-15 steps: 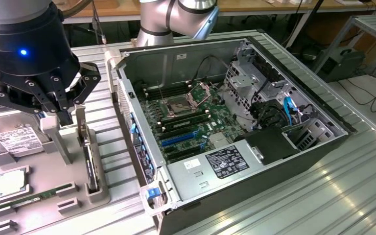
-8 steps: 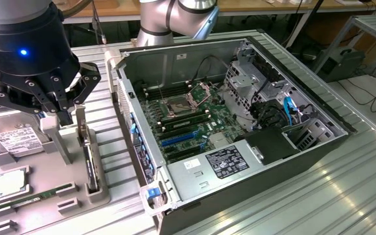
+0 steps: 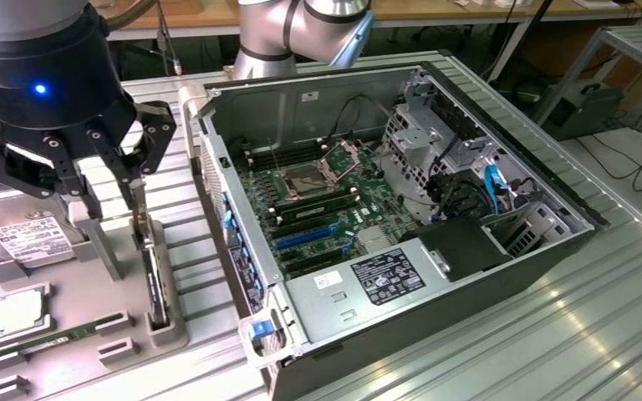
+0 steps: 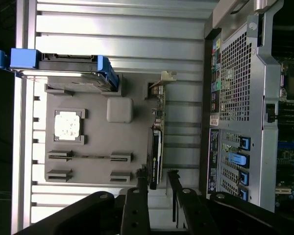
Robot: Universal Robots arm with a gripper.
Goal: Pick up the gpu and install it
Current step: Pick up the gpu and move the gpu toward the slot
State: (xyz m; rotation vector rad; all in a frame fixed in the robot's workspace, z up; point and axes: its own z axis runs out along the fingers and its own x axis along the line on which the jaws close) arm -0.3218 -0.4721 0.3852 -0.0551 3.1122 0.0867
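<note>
Closest to the lens, at the upper left of the exterior view, hangs the black gripper (image 3: 114, 207) on its arm. Its claw is spread. In the wrist view the fingers (image 4: 137, 196) stand apart on either side of one end of the gpu (image 4: 157, 147); whether they touch it cannot be told.

The gpu (image 3: 154, 280) stands on edge in a slot of the grey tray (image 3: 87, 292), at the lower left of the exterior view, just below the gripper. On the same tray lie a hard drive (image 3: 31, 238), a processor (image 3: 20, 309) and a green memory stick (image 3: 48, 342). To the exterior view's right of the tray, the open computer case (image 3: 522, 150) lies on its side, motherboard (image 3: 321, 209) exposed.
</note>
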